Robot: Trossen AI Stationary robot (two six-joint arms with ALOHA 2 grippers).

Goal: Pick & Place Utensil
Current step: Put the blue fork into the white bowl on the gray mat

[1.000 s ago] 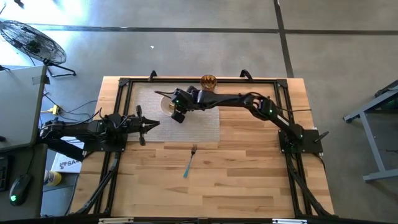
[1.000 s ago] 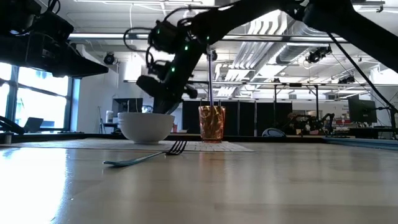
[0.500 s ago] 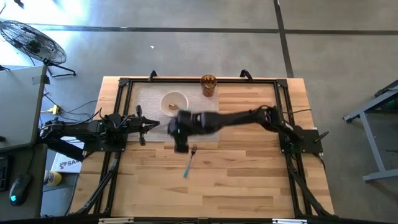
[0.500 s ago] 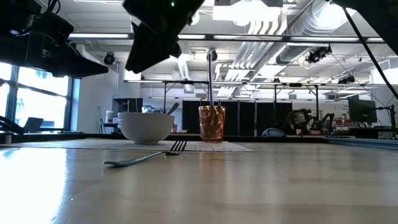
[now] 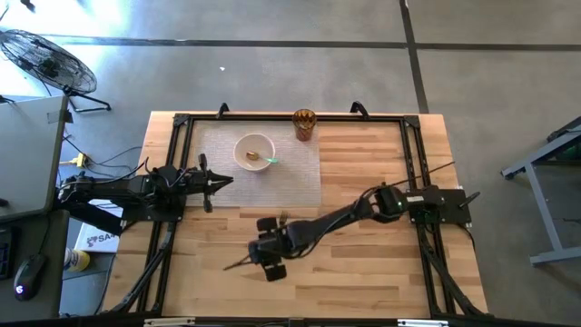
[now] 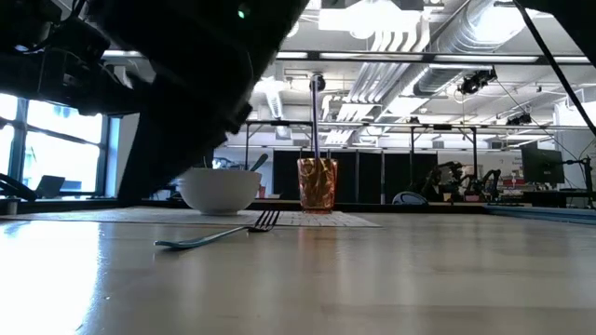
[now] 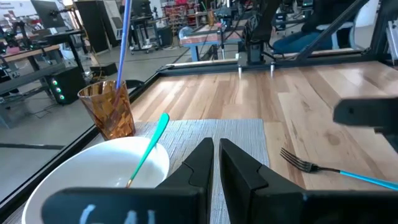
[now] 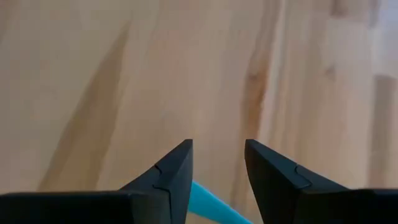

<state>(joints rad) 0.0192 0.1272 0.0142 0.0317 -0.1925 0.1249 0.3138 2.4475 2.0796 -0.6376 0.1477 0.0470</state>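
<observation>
The fork lies flat on the bare wood near the mat's near edge, tines (image 5: pixel 283 217) toward the mat; it also shows in the low view (image 6: pixel 216 235) and the left wrist view (image 7: pixel 309 166). My right gripper (image 5: pixel 269 257) hangs over its blue handle (image 8: pixel 208 202), open (image 8: pixel 217 146), one finger on each side; I see no touch. A white bowl (image 5: pixel 254 150) on the mat holds a green-handled utensil (image 5: pixel 270 161). An amber cup (image 5: pixel 304 123) holds another utensil. My left gripper (image 5: pixel 225 180) waits at the mat's left edge, shut (image 7: pixel 216 144).
A grey woven mat (image 5: pixel 300 177) covers the far left part of the table. A black frame rail (image 5: pixel 410 154) runs around the work area. Bare wood (image 5: pixel 363 263) lies to the right of the fork and toward the near edge.
My right gripper has left the bowl and swept across the mat toward the table's near edge, coming down over the fork's handle. The green-handled utensil now shows resting in the bowl. The fork has stayed where it was.
</observation>
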